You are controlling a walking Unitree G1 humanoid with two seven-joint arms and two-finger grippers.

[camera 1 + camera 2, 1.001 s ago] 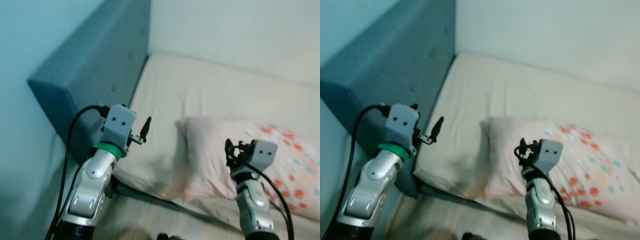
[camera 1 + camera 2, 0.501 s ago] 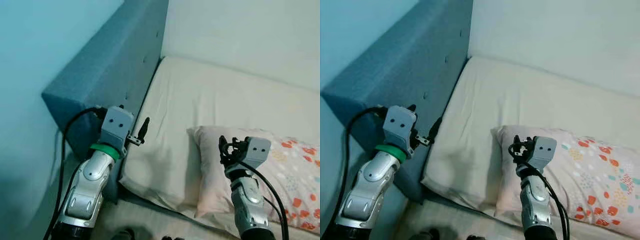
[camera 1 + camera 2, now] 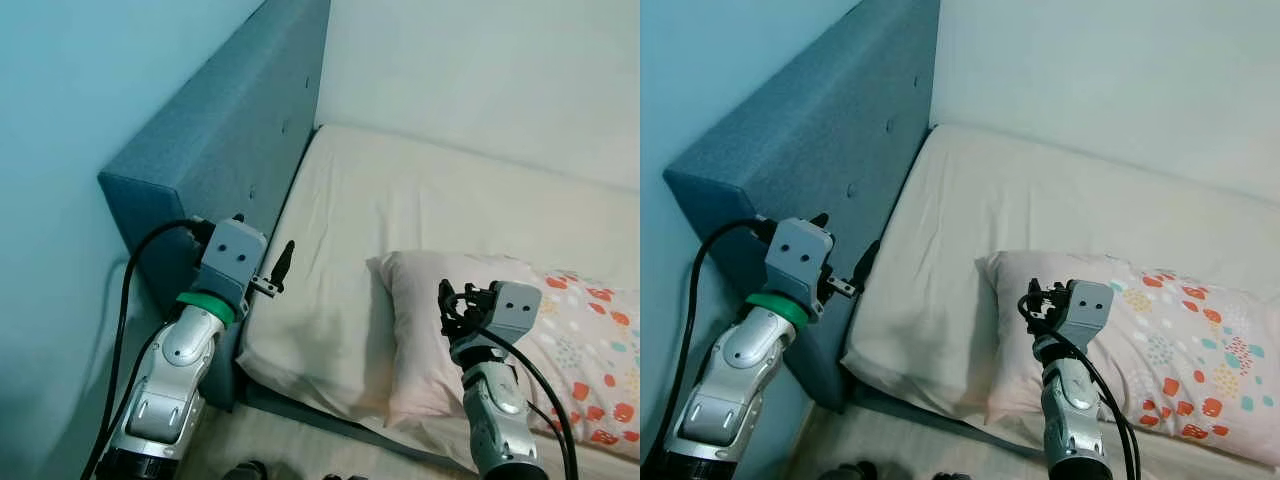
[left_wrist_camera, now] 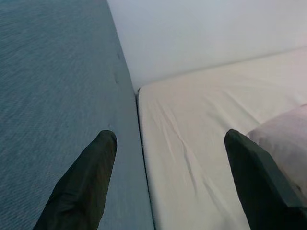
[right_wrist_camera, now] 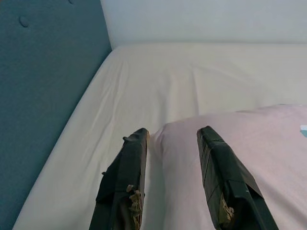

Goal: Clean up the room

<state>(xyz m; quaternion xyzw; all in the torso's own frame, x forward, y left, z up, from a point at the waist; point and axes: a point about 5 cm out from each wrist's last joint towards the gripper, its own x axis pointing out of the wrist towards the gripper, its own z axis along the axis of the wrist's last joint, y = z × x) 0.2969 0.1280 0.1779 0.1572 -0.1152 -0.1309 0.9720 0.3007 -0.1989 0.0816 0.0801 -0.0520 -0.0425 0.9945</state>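
Left eye view: the pillow (image 3: 520, 330) lies at lower right of the frame on the cream mattress (image 3: 400, 220), well short of the blue headboard (image 3: 230, 140) at upper left; by my judgement it is not yet set at the bed's head, so that work is left; the right gripper (image 5: 170, 158) has its fingers spread above the pillow, not yet pinching it; the left gripper (image 4: 168, 153) hangs spread wide by the headboard's edge, holding nothing; I see no containers anywhere.
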